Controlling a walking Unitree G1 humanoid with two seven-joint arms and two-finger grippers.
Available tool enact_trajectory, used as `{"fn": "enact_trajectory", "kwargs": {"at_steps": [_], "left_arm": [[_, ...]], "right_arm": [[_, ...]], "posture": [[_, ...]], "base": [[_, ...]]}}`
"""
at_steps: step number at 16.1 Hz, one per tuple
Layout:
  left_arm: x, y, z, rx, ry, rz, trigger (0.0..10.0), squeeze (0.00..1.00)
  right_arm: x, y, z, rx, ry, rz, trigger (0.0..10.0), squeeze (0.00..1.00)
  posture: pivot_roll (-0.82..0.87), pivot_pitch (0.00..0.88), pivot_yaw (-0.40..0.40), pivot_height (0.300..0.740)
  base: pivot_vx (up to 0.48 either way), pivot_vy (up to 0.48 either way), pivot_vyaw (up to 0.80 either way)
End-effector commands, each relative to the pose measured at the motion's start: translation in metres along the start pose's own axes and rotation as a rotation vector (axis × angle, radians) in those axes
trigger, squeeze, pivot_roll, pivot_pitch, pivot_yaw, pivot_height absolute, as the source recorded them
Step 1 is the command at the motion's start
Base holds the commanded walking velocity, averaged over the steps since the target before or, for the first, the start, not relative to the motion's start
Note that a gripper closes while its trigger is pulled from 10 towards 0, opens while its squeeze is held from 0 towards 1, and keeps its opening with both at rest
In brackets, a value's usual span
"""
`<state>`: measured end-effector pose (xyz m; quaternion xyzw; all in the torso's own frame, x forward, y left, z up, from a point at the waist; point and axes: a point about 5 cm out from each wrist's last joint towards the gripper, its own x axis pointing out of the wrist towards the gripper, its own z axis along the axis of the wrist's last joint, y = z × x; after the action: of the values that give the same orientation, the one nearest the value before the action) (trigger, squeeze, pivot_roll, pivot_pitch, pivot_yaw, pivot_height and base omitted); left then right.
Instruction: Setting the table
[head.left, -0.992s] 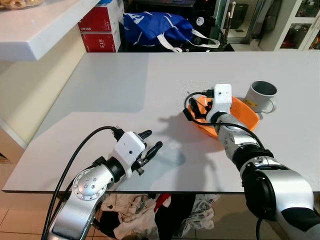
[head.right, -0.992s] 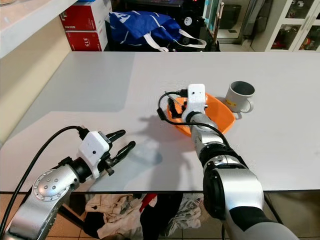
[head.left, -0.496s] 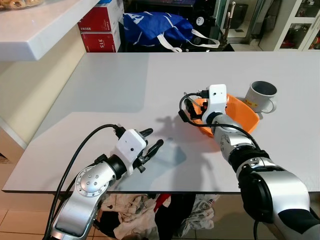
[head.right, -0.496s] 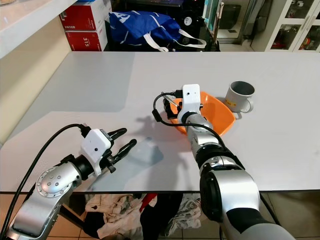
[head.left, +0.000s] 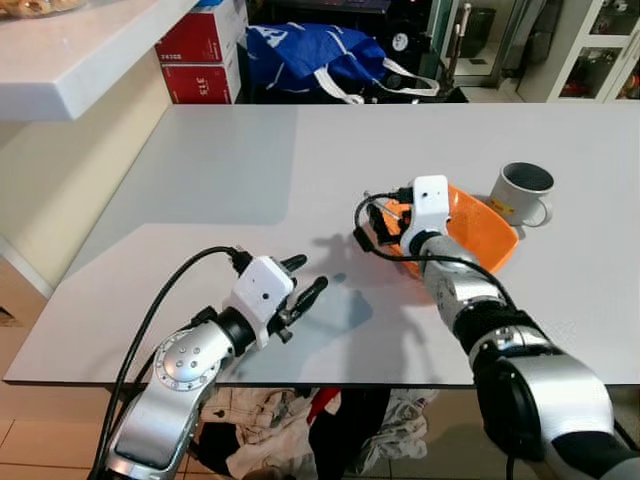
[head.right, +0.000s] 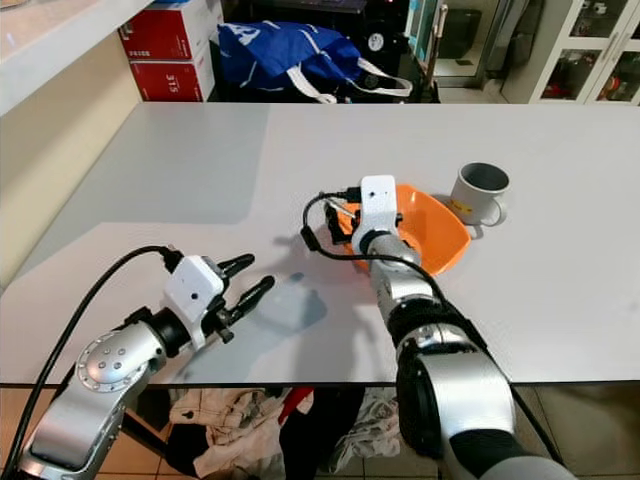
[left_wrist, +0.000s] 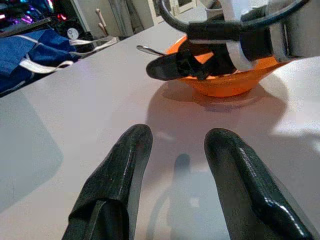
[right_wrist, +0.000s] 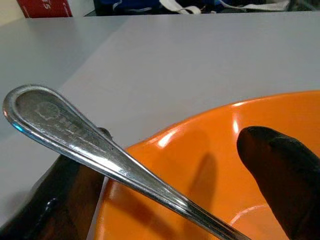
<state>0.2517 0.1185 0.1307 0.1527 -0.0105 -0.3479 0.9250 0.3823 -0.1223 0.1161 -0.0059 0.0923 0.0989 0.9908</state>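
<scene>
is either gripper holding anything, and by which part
The right gripper is open and empty at the orange bowl's near left rim, jaws straddling it. The left gripper is open and empty.

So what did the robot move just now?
The right gripper shifted slightly toward the robot's left at the orange bowl, with a spoon lying across the rim. The mug, the left gripper hovering open over the table, and the bag and boxes behind all stayed where they were.
</scene>
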Motion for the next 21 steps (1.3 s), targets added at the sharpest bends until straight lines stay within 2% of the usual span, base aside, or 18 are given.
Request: {"fn": "enact_trajectory", "kwargs": {"at_steps": [1,5,8,12,19,20,21], "left_arm": [[0.002,0.002,0.001,0.015,-0.002,0.004,10.0,0.0],[0.004,0.002,0.0,0.016,-0.005,0.004,10.0,0.0],[0.005,0.003,-0.003,0.012,0.004,0.012,10.0,0.0],[0.008,0.004,-0.004,0.006,0.004,0.012,10.0,0.0],[0.011,0.005,-0.002,0.019,-0.012,0.034,10.0,0.0],[0.01,0.005,-0.002,0.02,-0.012,0.041,10.0,0.0],[0.01,0.005,-0.002,0.021,-0.011,0.047,10.0,0.0]], "right_arm": [[0.0,-0.001,0.003,-0.023,-0.017,-0.011,10.0,0.0],[-0.005,-0.008,0.0,-0.038,-0.031,-0.053,10.0,0.0],[-0.022,-0.016,-0.01,-0.099,-0.053,-0.111,10.0,0.0],[-0.038,-0.023,-0.02,-0.103,-0.047,-0.135,10.0,0.0],[-0.041,-0.021,-0.004,-0.139,-0.067,-0.127,10.0,0.0],[-0.041,-0.021,0.0,-0.151,-0.085,-0.119,10.0,0.0],[-0.044,-0.019,0.012,-0.209,-0.156,-0.112,10.0,0.0]], "posture": [[0.13,0.0,0.016,0.74],[0.12,0.0,0.014,0.74],[0.1,0.0,0.01,0.74],[0.07,0.0,0.02,0.74],[0.08,0.0,0.012,0.74],[0.08,0.0,0.012,0.74],[0.08,0.0,0.012,0.74]], "base": [[0.0,0.0,0.0],[0.0,0.0,0.0],[0.0,0.0,0.0],[0.0,0.0,0.0],[0.0,0.0,0.0],[0.0,0.0,0.0],[0.0,0.0,0.0]]}}
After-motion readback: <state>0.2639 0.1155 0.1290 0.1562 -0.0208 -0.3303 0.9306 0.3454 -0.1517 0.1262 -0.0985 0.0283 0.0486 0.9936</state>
